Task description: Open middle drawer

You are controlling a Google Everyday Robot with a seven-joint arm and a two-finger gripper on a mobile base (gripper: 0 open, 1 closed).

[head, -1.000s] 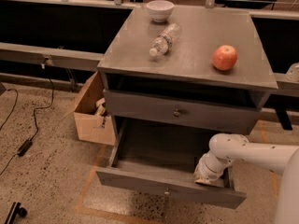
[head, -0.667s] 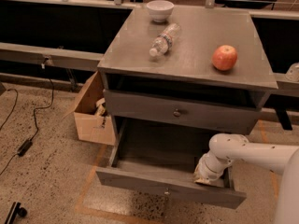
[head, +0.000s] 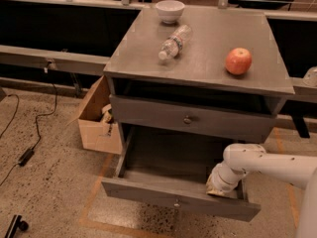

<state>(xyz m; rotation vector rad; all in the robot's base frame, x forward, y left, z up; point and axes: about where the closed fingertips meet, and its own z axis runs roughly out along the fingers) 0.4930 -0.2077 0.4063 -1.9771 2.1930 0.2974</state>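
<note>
The grey cabinet (head: 198,63) has a closed drawer (head: 148,114) with a round knob (head: 187,119) under its top. Below it the middle drawer (head: 148,192), a wide grey one with a small knob (head: 176,203) on its front, stands pulled far out, and its inside looks bare. My gripper (head: 220,185) is at the end of the white arm (head: 267,162). It reaches down into the drawer's right front corner, just behind the front panel. A lowest drawer is hidden under the open one.
On the cabinet top lie a red apple (head: 238,61), a plastic bottle (head: 173,42) on its side and a white bowl (head: 170,10). An open cardboard box (head: 96,115) stands on the floor at the cabinet's left. A cable (head: 29,133) runs over the floor further left.
</note>
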